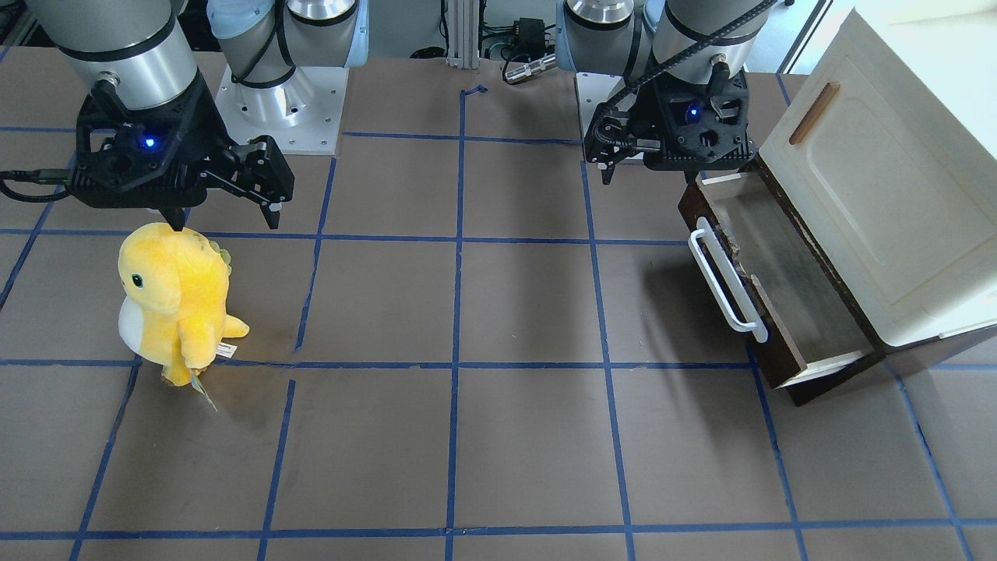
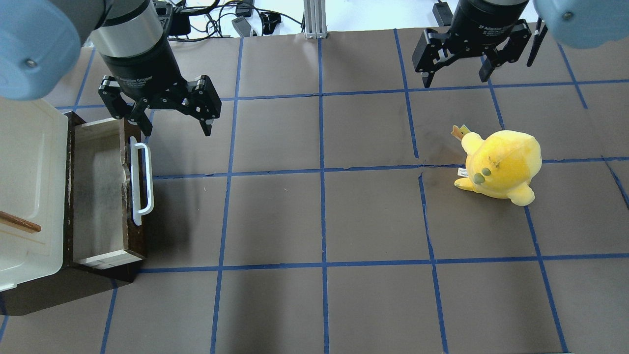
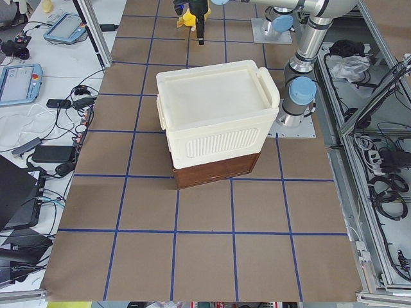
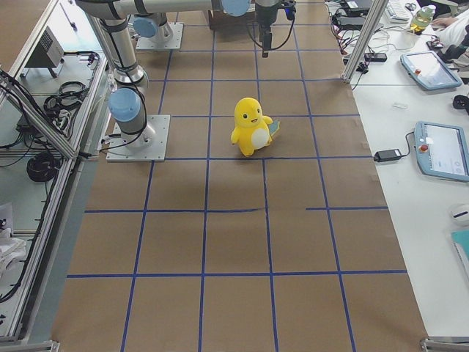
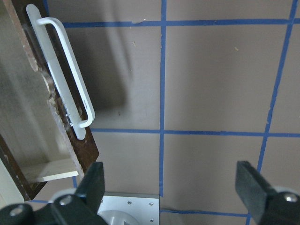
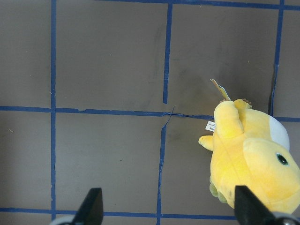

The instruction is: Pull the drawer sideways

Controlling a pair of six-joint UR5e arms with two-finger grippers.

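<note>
The drawer (image 2: pixel 98 196) stands pulled out sideways from under the cream-white cabinet, with its pale wood inside showing. Its dark brown front carries a long white bar handle (image 2: pixel 143 183). It also shows in the front-facing view (image 1: pixel 787 296) and the left wrist view (image 5: pixel 56 117). My left gripper (image 2: pixel 178 129) is open and empty. It hovers just past the robot-side end of the handle and touches nothing. My right gripper (image 2: pixel 455 78) is open and empty, far across the table.
The cream-white cabinet (image 2: pixel 24 182) with a small brown wooden handle (image 1: pixel 814 113) sits on a dark brown base at the table's left end. A yellow plush toy (image 2: pixel 501 164) stands near my right gripper. Brown table mat with blue tape lines (image 2: pixel 322 216).
</note>
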